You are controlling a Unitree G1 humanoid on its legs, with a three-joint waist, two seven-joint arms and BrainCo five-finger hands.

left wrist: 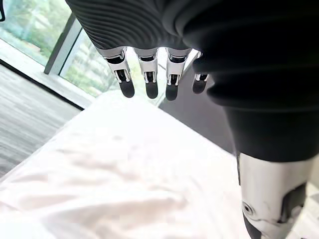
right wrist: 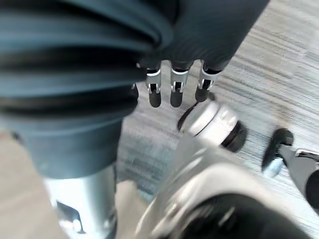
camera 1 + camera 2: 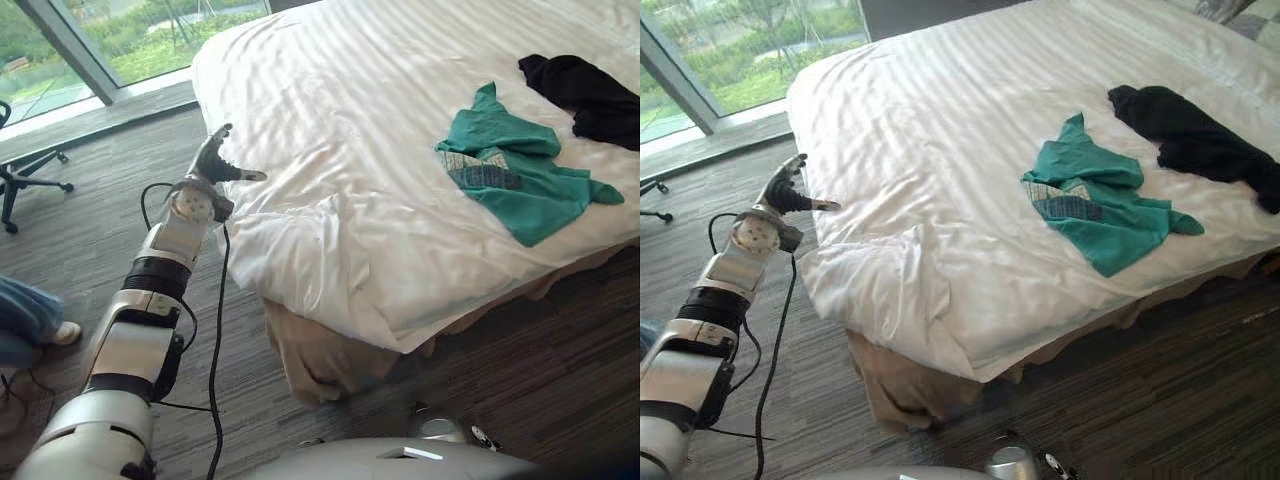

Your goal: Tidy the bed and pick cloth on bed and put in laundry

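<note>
We look down on a wide bed (image 3: 330,150) under a white striped duvet, rumpled at its near corner, where a beige base (image 3: 310,360) shows below the hanging edge. On the duvet, toward 2 o'clock in the head views, a teal garment (image 3: 510,175) lies loosely crumpled. A black garment (image 3: 585,90) is heaped just beyond it at 2 o'clock, the two close together but apart. Grey streaked floor (image 3: 80,240) runs open along the bed's side from 9 to 6 o'clock, with a window (image 3: 150,30) at 11 o'clock. Our left hand (image 3: 212,165) is raised at 9 o'clock just beside the duvet's edge, and we cannot tell whether it touches. The left wrist view shows its fingers (image 1: 149,82) straight, in a row, holding nothing above the white cover. The left eye view adds an office chair (image 3: 20,175) at 10 o'clock and a person's jeans leg (image 3: 25,315) at 8 o'clock. In the right wrist view our right hand (image 2: 175,92) hangs over the floor, fingers loose and empty.
</note>
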